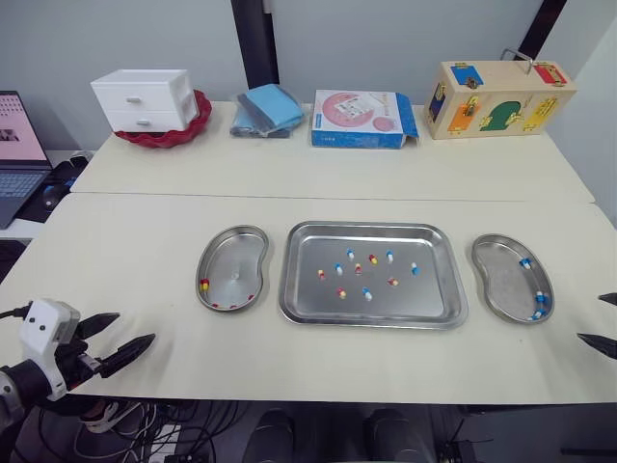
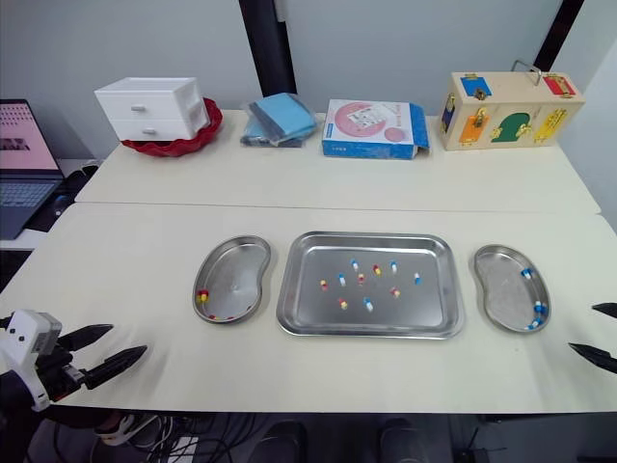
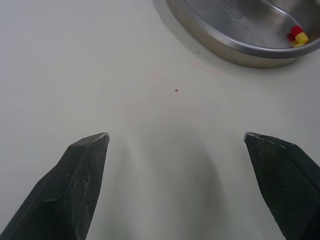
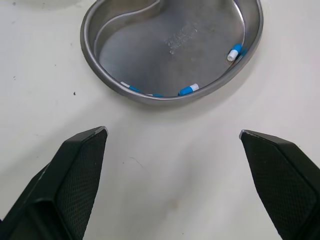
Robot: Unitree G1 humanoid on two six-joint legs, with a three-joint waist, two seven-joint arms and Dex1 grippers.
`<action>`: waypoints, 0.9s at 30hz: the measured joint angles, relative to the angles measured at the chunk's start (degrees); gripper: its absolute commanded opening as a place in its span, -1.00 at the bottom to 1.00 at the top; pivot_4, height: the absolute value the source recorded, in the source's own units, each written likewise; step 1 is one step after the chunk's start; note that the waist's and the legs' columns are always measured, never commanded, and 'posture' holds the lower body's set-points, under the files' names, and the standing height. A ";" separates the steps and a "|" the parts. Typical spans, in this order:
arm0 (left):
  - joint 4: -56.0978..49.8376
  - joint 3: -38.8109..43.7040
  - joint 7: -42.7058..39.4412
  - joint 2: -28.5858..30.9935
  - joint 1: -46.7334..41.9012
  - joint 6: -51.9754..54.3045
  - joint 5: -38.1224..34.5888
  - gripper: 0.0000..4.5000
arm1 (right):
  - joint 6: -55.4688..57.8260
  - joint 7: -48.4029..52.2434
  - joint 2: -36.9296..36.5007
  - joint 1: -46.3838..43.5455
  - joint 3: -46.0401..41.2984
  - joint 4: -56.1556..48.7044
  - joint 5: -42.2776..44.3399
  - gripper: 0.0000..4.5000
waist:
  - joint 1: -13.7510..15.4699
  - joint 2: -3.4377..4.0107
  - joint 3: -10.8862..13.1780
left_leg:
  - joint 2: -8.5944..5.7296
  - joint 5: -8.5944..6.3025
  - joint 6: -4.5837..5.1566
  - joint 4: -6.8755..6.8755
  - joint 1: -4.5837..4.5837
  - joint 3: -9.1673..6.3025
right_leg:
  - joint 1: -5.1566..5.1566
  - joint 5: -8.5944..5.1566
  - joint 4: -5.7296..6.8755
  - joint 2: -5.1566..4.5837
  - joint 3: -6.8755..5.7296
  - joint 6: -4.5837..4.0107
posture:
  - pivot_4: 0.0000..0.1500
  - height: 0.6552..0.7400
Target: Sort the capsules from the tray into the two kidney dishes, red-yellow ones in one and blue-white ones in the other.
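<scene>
Okay, left gripper (image 1: 135, 327) and right gripper (image 1: 589, 317) wide open, empty, by the tabletop (image 1: 145, 241) front corners. Capsules (image 1: 359, 270) lie loose in the tray (image 1: 374, 322), colours mixed close. I risk pinching two, or skidding one on the steel.

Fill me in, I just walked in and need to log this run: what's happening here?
The robot is partway through sorting capsules. A few red-yellow capsules lie in the left kidney dish, a few blue-white capsules lie in the right kidney dish, and several of both colours sit on the tray between them. The left gripper and right gripper hover open and empty near the table's front edge.
</scene>
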 measured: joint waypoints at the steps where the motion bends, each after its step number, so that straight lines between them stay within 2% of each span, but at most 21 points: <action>1: 0.06 -0.31 -0.07 -0.02 -0.24 0.45 -0.01 0.99 | -0.22 -0.58 1.52 0.81 -0.36 -2.55 0.18 1.00 | 0.03 -0.02 -0.01 | 0.01 0.00 0.00 -0.01 -0.01 -0.03 | 0.00 0.00 0.00 0.01 -0.01 0.00 | 1.00 0.85; 8: -0.90 -0.89 1.16 -1.74 -0.48 1.28 -0.16 0.99 | 3.30 -5.95 11.83 3.68 2.31 -22.96 4.54 1.00 | 0.00 0.02 -0.02 | 0.03 0.00 0.00 0.01 -0.03 -0.04 | 0.00 0.00 0.01 0.01 -0.01 0.00 | 1.00 0.85; 13: -3.77 -0.24 2.03 -3.43 3.63 1.93 -1.05 0.99 | 7.00 -10.39 18.37 5.94 9.24 -36.98 6.96 1.00 | 0.33 0.01 -0.02 | 0.04 0.00 0.00 0.01 -0.04 -0.07 | 0.00 0.00 0.01 0.01 -0.02 0.00 | 1.00 0.85; 21: -15.06 1.87 -0.32 -2.43 9.28 3.82 -4.09 0.99 | 6.99 -12.42 21.20 6.63 16.13 -40.26 6.37 1.00 | 1.22 -0.09 -0.08 | 0.03 0.00 -0.01 0.03 0.00 -0.08 | 0.02 0.01 0.01 0.01 -0.04 -0.02 | 1.00 0.85; 24: -20.47 0.84 -0.44 -1.13 7.15 5.85 -6.05 0.99 | 7.10 -13.45 21.82 6.16 18.35 -40.54 5.67 1.00 | 1.64 -0.10 -0.08 | 0.02 0.00 -0.01 0.06 0.00 -0.10 | 0.07 0.01 0.01 0.00 -0.06 -0.02 | 1.00 0.85; 27: -25.93 -5.28 0.86 0.69 -1.49 8.67 -8.43 0.99 | 9.52 -15.64 22.04 4.70 20.60 -43.92 5.81 1.00 | 1.80 -0.07 -0.08 | 0.02 0.01 -0.01 0.09 0.00 -0.15 | 0.09 0.02 0.02 0.01 -0.08 -0.01 | 1.00 0.85</action>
